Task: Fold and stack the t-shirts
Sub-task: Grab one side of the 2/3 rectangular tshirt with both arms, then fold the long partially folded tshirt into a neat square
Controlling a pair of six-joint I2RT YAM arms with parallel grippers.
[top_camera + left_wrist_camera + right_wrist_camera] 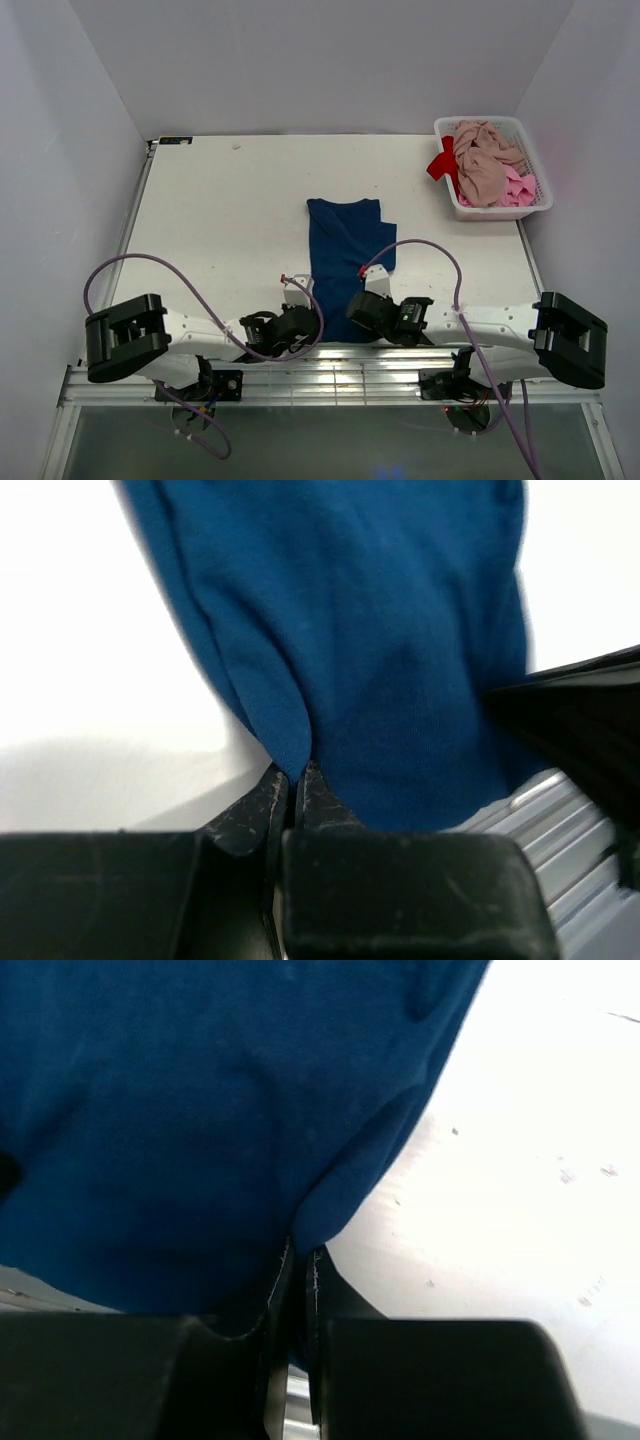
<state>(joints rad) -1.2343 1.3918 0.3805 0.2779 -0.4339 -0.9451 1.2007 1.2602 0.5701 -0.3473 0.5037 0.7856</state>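
Note:
A navy blue t-shirt lies folded into a long strip in the middle of the table, running from its centre to the near edge. My left gripper is shut on the near left corner of this shirt, the cloth pinched between the fingertips. At the near right corner my right gripper is shut on the same shirt, with its hem caught between the fingertips. More t-shirts, dusty pink-beige, bright pink and red, are heaped in the basket.
A white slotted plastic basket stands at the back right corner of the table. The metal rail at the table's near edge runs on the near side of both grippers. White walls close in the left, right and far sides.

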